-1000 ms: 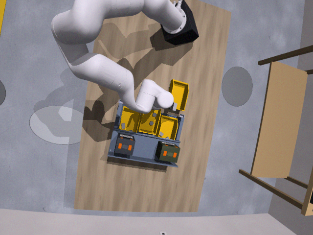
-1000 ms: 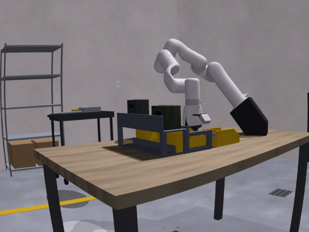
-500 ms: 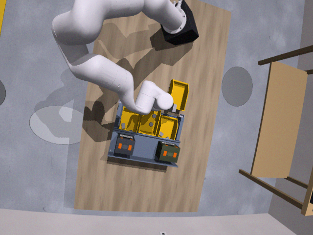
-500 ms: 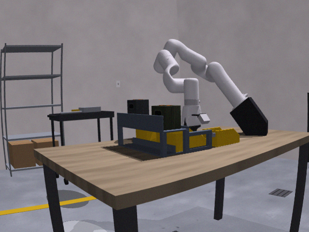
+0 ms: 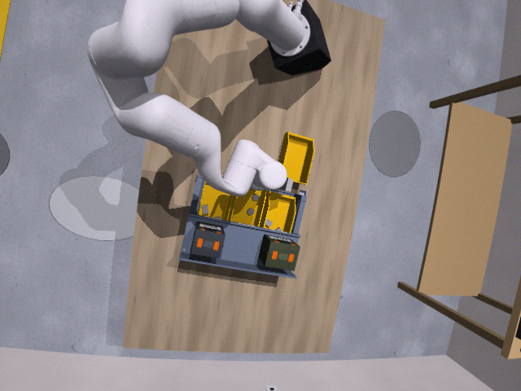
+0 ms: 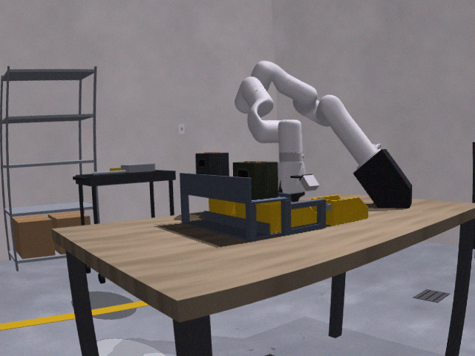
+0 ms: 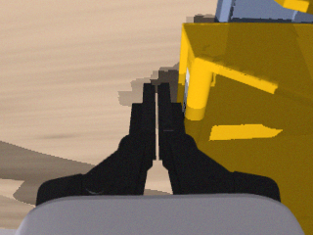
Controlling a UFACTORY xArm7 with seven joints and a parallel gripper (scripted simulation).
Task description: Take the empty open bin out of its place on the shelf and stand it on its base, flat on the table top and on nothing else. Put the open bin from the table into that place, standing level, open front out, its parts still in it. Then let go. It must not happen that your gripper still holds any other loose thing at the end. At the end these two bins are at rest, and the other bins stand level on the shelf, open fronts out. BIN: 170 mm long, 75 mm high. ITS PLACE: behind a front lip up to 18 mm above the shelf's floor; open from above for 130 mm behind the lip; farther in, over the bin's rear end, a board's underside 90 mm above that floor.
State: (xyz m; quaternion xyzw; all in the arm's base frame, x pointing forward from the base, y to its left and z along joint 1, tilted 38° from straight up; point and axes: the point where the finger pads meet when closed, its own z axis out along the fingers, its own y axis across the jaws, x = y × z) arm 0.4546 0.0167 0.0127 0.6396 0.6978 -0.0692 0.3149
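Note:
A grey-blue shelf (image 5: pixel 243 227) holds three yellow open bins in a row. The left bin (image 5: pixel 212 202), the middle bin (image 5: pixel 248 206) and the right bin (image 5: pixel 279 212) each show small grey parts inside. A fourth yellow bin (image 5: pixel 296 157) stands on its base on the table just in front of the shelf's right end, and looks empty; it also shows in the side view (image 6: pixel 341 210). My gripper (image 7: pixel 156 100) is shut on nothing and points down, close beside the front corner of a yellow bin (image 7: pixel 245 122) at the shelf's front. I cannot tell whether it touches.
Two dark boxes with orange marks stand on the shelf's top board, one black (image 5: pixel 206 242) and one green (image 5: pixel 279 252). The arm's black base (image 5: pixel 300 50) sits at the table's far end. The arm's wrist hides the gripper in the overhead view.

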